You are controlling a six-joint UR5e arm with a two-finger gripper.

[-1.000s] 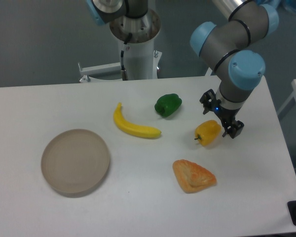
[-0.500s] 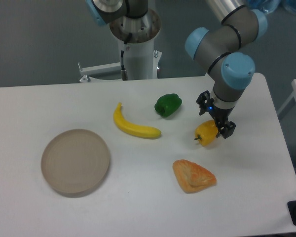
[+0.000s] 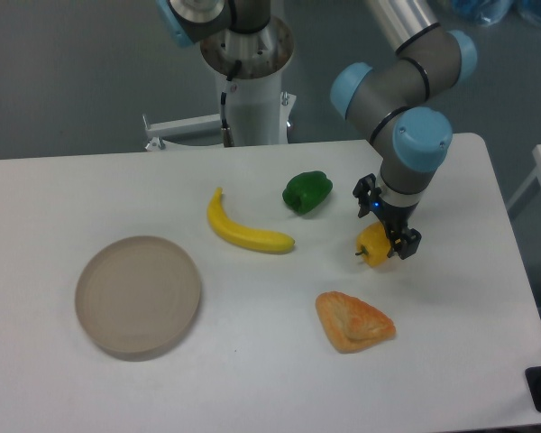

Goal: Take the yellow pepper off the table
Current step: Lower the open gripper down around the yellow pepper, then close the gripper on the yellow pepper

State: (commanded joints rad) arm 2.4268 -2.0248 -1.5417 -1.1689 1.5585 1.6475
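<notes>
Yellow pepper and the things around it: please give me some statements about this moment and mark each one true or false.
1. The pincer is directly over the yellow pepper. True.
2. The green pepper lies on the round plate. False: it lies on the bare table, far from the plate, which holds nothing.
3. The banana lies between the plate and the green pepper. True.
4. The pastry touches the yellow pepper. False: white table shows between them; the pastry lies nearer the camera.
5. The yellow pepper is already lifted high above the table. False: it is still low at the table surface; whether the fingers have closed on it cannot be told.
</notes>
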